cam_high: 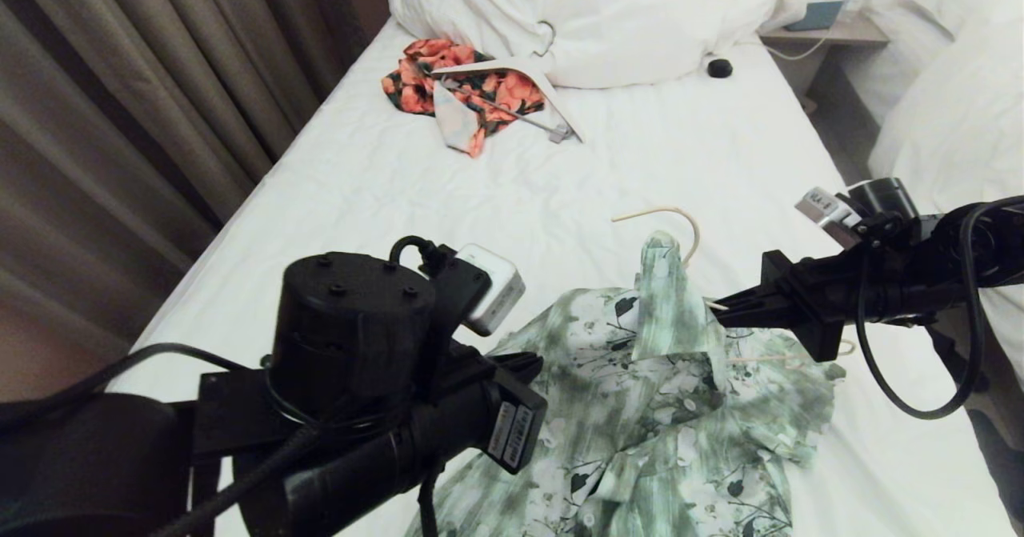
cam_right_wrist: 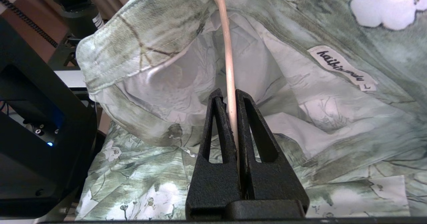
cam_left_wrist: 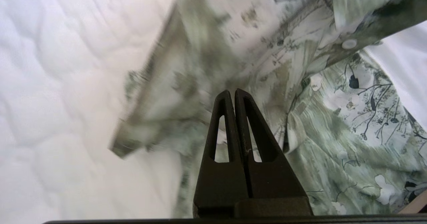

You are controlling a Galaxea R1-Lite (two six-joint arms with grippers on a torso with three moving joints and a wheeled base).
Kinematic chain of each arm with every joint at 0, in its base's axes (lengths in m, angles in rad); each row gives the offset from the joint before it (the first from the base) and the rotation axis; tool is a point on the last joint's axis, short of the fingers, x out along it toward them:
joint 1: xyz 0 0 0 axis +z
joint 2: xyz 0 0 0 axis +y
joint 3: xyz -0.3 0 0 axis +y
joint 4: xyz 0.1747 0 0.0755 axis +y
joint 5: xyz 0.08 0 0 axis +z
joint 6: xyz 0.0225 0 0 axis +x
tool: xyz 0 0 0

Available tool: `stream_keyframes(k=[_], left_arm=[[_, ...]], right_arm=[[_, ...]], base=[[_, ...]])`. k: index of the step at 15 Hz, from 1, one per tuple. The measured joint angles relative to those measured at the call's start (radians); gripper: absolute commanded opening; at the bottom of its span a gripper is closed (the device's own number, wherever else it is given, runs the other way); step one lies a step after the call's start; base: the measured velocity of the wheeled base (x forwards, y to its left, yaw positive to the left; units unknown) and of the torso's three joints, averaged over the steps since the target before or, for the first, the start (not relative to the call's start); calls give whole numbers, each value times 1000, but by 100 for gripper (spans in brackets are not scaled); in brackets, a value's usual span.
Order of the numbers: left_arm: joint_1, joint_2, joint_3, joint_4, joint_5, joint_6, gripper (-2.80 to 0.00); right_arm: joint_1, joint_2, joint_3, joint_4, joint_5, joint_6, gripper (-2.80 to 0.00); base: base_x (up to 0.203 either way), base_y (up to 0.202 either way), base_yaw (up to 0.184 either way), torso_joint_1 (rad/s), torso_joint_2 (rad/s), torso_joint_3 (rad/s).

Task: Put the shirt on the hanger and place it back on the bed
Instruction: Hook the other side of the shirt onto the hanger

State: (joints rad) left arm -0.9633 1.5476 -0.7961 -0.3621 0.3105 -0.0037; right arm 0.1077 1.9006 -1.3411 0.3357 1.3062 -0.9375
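The shirt lies spread on the bed at its near end, toward the right-hand edge, collar lifted and pointing up the mattress. The cream hanger pokes out of that collar, its hook curling over the white sheet just beyond the fabric.

Right gripper reaches in level from the bed's right edge, and its two black fingers are pressed tight on the thin hanger wire. In the right wrist view the wire runs straight up between them into the neck opening, with the small neck label off to one side.

Left gripper is over the shirt's left side, nearer the bed's left edge. Its fingers are pressed together tip to tip; the left wrist view shows them closed with the shirt's blurred cloth right behind the tips, but whether any cloth is caught between them cannot be told.

Up at the head end, an orange floral garment sits with a thick white hanger across it, just beside the bulky white duvet. A small black round thing rests near the right edge there.
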Motion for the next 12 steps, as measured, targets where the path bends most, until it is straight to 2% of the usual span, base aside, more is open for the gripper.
stream_keyframes(k=[1,3,5,9,12], left_arm=[[28,-13,6,-2,-51,15,-280],[85,-24,13,-9,-194,45,-280],[116,-4,14,-55,-274,57,-280],[151,122,0,-263,-317,143,-280],[178,149,-11,-291,-339,156,-280]], right_arm=[[0,1,-1,0,0,0,-280],[0,2,-5,0,0,0,-280],[-1,5,-7,0,0,0,-280],[0,20,-13,-1,13,-7,-280],[3,31,-13,-40,77,-4,-280]], base=[[0,0,0,0,0,0],[0,0,0,0,0,0],[0,0,0,0,0,0],[0,0,0,0,0,0],[0,0,0,0,0,0]])
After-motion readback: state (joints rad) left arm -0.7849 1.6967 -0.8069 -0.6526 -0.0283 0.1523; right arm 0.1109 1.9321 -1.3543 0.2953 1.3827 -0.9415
